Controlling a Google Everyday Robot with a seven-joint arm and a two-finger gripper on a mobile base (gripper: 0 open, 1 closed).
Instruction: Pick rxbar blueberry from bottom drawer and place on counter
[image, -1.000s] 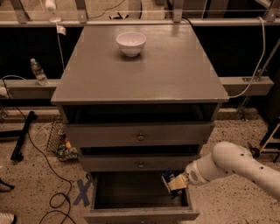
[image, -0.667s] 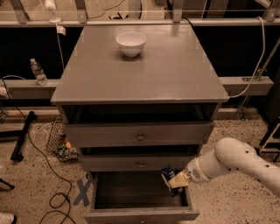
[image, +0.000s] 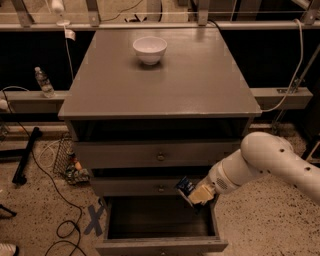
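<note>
Gripper: the gripper (image: 194, 193) sits right of centre in the lower part of the frame, at the end of the white arm (image: 270, 162) that enters from the right edge. It is pinched closed on the bar.
Rxbar blueberry: the rxbar blueberry (image: 184, 184) is clear of the drawer floor. It juts up and to the left from the gripper, tilted, in front of the middle drawer (image: 130, 186) and to the right of its knob (image: 160, 188).
Bottom drawer: the bottom drawer (image: 160, 245) is pulled out at the bottom centre, and its dark interior lies directly under the bar.
Counter: the counter (image: 165, 90) fills the upper middle of the frame. A white bowl (image: 150, 49) stands near its far edge, well apart from the near edge.
Stage: by my reading the pick is done; the lift and the placing are not yet done.
Risk, grip: only the middle of the bar appears to be clamped, so the slick wrapper could slide out on a quick swing and drop back into the drawer or onto the floor.
Risk, overhang: the counter's lip and the top drawer (image: 120, 154) stand above the bar. A straight rise close to the cabinet could catch the bar or the wrist underneath, so backing out first seems wise.
Risk, placing: a release too near the front edge may let the bar tip off, and one too far back may nudge the bowl.
</note>
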